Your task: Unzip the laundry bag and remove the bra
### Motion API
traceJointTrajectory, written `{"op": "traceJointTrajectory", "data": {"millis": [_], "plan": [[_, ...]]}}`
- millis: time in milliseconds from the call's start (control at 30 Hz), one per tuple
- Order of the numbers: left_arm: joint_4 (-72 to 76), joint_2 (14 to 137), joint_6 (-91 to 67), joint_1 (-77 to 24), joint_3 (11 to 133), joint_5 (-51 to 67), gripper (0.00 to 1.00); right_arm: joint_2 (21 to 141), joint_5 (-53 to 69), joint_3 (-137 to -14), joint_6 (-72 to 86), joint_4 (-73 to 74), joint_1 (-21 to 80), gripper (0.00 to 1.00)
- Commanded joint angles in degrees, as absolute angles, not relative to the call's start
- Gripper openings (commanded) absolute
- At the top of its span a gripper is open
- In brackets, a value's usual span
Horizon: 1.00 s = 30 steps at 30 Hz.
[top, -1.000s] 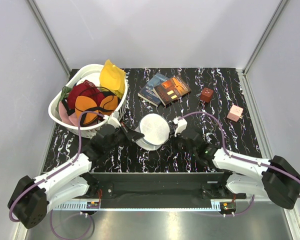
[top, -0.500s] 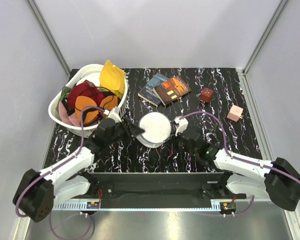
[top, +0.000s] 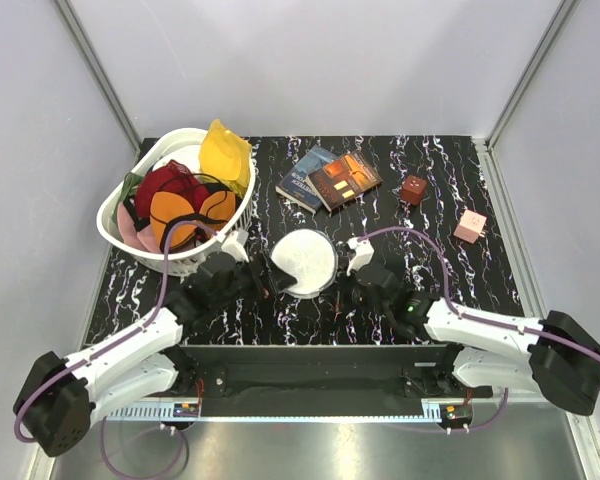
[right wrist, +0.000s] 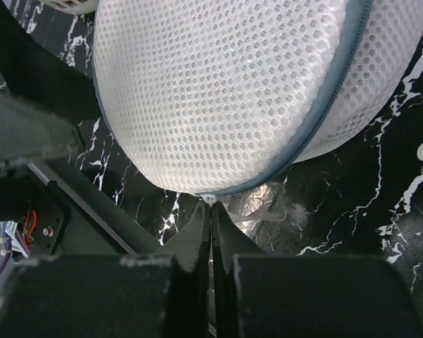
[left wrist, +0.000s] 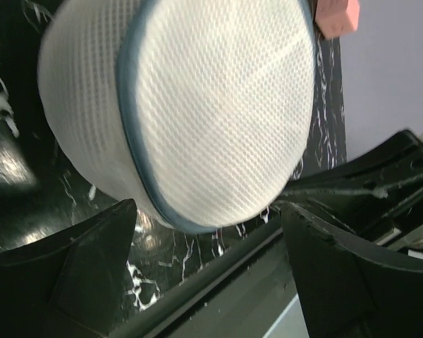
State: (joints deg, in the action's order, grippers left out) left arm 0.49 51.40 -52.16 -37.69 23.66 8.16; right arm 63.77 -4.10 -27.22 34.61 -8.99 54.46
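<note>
The laundry bag sits in the middle of the black marbled table, between the two arms and close to the near edge. It does not lie flat. It is tilted, so that one white disc end looks up. A blue-grey zip line runs around its edge, and it looks closed along the part I can see. I cannot see through the mesh what is inside.

The left gripper is at the left side of the bag. From the left wrist camera its two dark fingers are spread wide, one on each side of the bag's lower rim. I cannot tell if they touch the mesh.

The right gripper comes to the bag from the right. In the right wrist view its fingers are pressed together, with only a thin line between them. Their tips are at the zip seam, where a small pale tab sits. I cannot tell if the tab is really caught between them.

At the far left stands a white slotted basket full of clothing: a bra with orange cups, something red and a yellow cloth. Two books lie overlapping at the far side. To the right of them there is a small brown cube, and further right a pink cube, both well apart from the bag.
</note>
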Motion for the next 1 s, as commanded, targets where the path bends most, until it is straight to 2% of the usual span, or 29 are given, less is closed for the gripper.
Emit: {"op": "traceJointTrajectory", "data": {"millis": [0,367,600,833,967], "plan": [[1.84,48.35,-55.45,-42.09,21.45,4.14,0.86,67.32,-9.57,-31.11,38.14,-9.84,57.91,0.0],[6.68,45.08,-61.79,-45.7,15.03,0.09,0.84,74.88,-13.97,-34.89,41.13,-14.32,65.12,0.0],[8.26,46.49,-62.75,-45.97,15.29,-3.69,0.75,78.66,-15.38,-37.61,41.31,-15.29,68.55,0.0],[8.17,46.58,-62.93,-45.97,15.12,-6.06,0.45,79.98,-16.26,-38.5,41.92,-15.12,70.22,0.0],[8.17,46.58,-63.02,-45.97,15.2,-6.68,0.24,80.07,-16.79,-38.41,42.36,-14.68,70.49,0.0]]}}
